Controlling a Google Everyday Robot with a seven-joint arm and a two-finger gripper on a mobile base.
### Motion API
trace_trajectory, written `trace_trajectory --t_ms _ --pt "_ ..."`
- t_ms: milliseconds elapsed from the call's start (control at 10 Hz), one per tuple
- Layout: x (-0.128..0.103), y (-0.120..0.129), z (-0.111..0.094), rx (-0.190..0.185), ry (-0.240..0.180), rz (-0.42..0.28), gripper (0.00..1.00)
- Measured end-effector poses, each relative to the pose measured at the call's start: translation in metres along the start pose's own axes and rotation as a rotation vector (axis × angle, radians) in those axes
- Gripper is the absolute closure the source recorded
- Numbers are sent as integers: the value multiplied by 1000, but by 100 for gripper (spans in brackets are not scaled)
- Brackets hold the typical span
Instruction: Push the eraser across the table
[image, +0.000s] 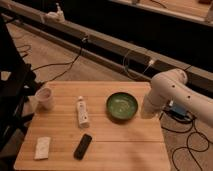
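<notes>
One camera view only. It sits high on the near side of the worktop (125, 145), tilted down and looking across it to the floor (55, 55) and a dark rail (110, 47) behind. Mid range: the whole worktop fits, with its near edge almost at the bottom of frame and the eraser (83, 146) close to that edge. A white arm (167, 92) shows at the right side. The gripper is in frame, just right of the green bowl.
</notes>
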Motion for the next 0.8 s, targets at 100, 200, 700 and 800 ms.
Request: trace_trajectory --t_ms 100,200,700,800 --pt "-18 3 10 -4 -42 -7 100" --pt "-44 9 21 -8 -98 -21 100" --pt "-126 57 40 -55 -225 -190 100" --pt "-126 57 40 -55 -225 -190 100"
